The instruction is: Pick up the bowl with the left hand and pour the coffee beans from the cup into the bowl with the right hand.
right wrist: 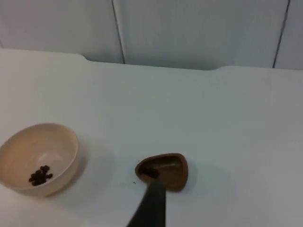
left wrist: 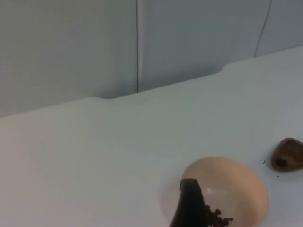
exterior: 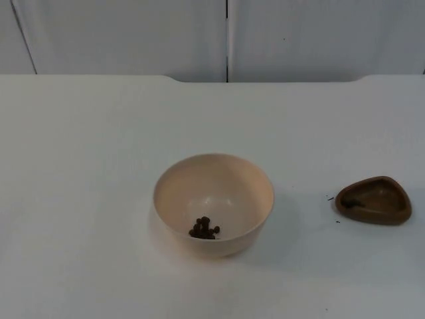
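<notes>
A cream bowl [exterior: 214,179] stands upright on the white table, slightly right of centre, with a small heap of coffee beans [exterior: 204,228] in its bottom. To its right sits a low brown cup [exterior: 374,199], upright, with a dark bit inside at its left end. My left gripper [left wrist: 189,208] hangs above the table, short of the bowl [left wrist: 236,182] and its beans [left wrist: 217,218], touching nothing. My right gripper [right wrist: 152,203] hovers high above the table, well short of the cup [right wrist: 169,170], apart from it; the bowl [right wrist: 45,142] lies to that cup's left.
The grey partition wall [exterior: 226,33] closes off the table's far edge, which has a shallow notch [exterior: 265,80]. Tiny dark specks [exterior: 330,198] lie on the table just left of the cup. White table surface [exterior: 80,199] surrounds both objects.
</notes>
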Robot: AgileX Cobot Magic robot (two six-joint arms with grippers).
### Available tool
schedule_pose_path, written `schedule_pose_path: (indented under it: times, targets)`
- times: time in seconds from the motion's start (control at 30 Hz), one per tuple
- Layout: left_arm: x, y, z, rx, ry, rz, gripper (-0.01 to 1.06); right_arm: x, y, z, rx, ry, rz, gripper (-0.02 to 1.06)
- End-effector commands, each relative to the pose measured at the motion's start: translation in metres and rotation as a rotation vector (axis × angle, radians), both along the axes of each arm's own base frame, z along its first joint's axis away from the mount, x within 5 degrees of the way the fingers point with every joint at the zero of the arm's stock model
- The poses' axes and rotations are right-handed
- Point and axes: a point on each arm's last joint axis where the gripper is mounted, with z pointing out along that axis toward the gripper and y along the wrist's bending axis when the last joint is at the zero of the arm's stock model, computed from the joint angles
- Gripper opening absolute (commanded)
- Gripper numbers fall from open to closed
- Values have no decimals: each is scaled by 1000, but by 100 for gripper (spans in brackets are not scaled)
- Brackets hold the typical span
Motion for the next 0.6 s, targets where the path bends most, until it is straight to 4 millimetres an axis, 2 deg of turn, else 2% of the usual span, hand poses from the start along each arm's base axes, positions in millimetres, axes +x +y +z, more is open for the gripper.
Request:
schedule_pose_path:
  times: [0.0,0.1,0.3,0.57]
  targets:
    - [-7,4,0,-4,-9,2,61,-4,1,-5,-3,-2,18,78]
    - [-19,10,0,-11,-26,2,61,-10,3,-16,-32,8,79,78]
    - [-33,17,-3,3,-29,4,61,-19,3,-26,-51,45,102,78]
    - [-37,21,-10,52,39,7,61,-31,-1,-29,-50,14,102,78]
